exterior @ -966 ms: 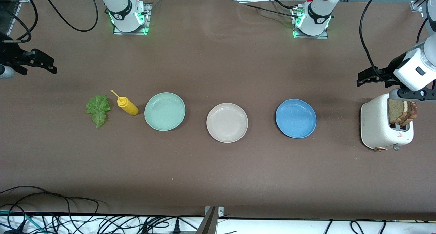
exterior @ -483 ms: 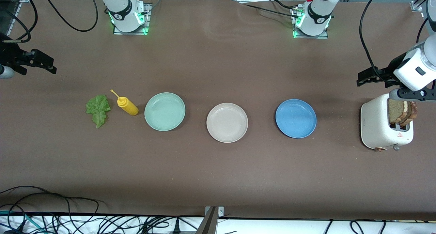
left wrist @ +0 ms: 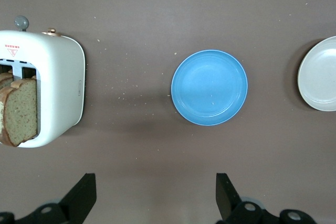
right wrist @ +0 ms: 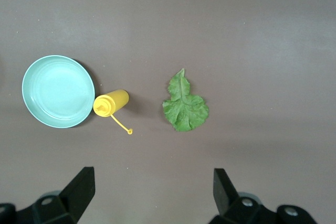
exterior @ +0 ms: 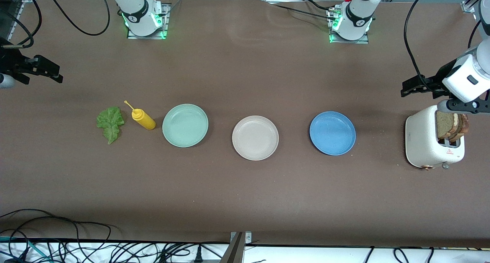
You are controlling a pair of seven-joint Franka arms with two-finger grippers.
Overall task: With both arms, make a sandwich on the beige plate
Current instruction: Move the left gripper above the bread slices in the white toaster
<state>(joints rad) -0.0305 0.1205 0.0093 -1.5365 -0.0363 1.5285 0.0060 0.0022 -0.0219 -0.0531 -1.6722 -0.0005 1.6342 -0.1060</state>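
- Front view: almost nothing has changed over the last second. The right claw (exterior: 48, 69) and the left claw (exterior: 415, 87) have held their place. Nothing on the surface has been moved, so I judge the task not yet begun.
- The left claw hangs released and empty over the surface between the blue plate (left wrist: 209, 87) and the toaster (exterior: 423, 142), its fingers (left wrist: 224, 193) spread wide in the left wrist view.
- The right claw hovers released and empty near the right arm's edge of the surface, over the bare brown just beside the lettuce leaf (right wrist: 184, 104).
- The beige plate (exterior: 255, 138) sits mid-surface, between the mint-green plate (exterior: 185, 125) and the blue plate. All three plates are empty.
- The toaster stands at the left arm's end of the surface with two bread slices (left wrist: 20, 109) upright in its slots.
- The lettuce leaf lies flat beside the yellow squeeze bottle (exterior: 143, 119), which lies on its side just beside the mint-green plate.
- Likely first step: the left claw lifting a slice out of the toaster.
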